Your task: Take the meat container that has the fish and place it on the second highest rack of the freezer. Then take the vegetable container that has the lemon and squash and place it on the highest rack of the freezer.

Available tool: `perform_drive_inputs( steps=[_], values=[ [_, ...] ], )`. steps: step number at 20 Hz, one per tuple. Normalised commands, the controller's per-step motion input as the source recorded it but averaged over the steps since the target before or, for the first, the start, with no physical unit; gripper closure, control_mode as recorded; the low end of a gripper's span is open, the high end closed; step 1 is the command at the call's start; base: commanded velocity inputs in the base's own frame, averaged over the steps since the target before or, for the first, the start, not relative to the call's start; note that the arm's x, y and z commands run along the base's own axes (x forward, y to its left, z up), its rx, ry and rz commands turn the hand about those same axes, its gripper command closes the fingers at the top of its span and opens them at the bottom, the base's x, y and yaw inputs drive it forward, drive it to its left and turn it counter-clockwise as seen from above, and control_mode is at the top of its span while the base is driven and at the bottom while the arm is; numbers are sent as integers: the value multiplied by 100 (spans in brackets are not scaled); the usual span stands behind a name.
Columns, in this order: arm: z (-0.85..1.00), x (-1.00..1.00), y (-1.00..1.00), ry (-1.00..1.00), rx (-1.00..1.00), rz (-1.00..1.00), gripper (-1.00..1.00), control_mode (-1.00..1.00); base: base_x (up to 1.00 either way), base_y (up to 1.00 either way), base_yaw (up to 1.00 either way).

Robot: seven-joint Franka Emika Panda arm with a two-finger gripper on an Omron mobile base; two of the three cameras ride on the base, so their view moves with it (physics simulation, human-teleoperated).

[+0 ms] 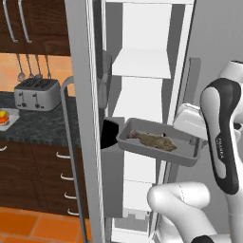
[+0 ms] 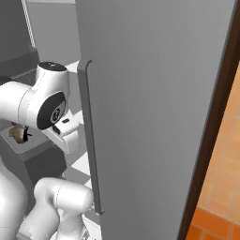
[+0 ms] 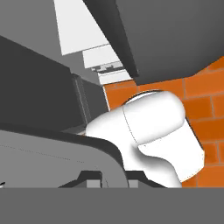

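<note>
1. Left base view: grey meat container [image 1: 161, 142] is held in the air in front of the open freezer [image 1: 142, 57], tilted, far right corner at the gripper [image 1: 198, 141]. The fish [image 1: 153, 140] lies in it, roughly centred.
2. Gripper is clamped on the container's right rim; the fingers themselves are hidden behind the wrist.
3. White shelves [image 1: 142, 64] are visible inside the freezer, above the container. It isn't resting on any of them.
4. Same view also has the counter [image 1: 38, 124] at left with a toaster [image 1: 37, 93] and a second tray holding the lemon [image 1: 3, 114] at the frame edge.
5. Right base view: mostly the grey door with its long handle [image 2: 89, 136]; just a sliver of the fish [image 2: 18, 133] past the arm.
6. Hand view: container rim [image 3: 65, 144] close up, orange floor tiles [image 3: 201, 105] beyond.
7. Writing: small vertical lettering on the forearm, too blurred to read.
</note>
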Motion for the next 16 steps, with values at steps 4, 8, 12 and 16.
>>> perform_drive_inputs(
  steps=[4,8,12,16],
  values=[
    [4,6,-11,3,22,-23,100,-100,0,0,0],
    [0,4,0,5,18,-58,100,-100,0,0,0],
    [0,24,0,4,16,-67,100,-100,0,0,0],
    [-3,30,30,0,6,-69,100,-100,0,0,0]
  ],
)
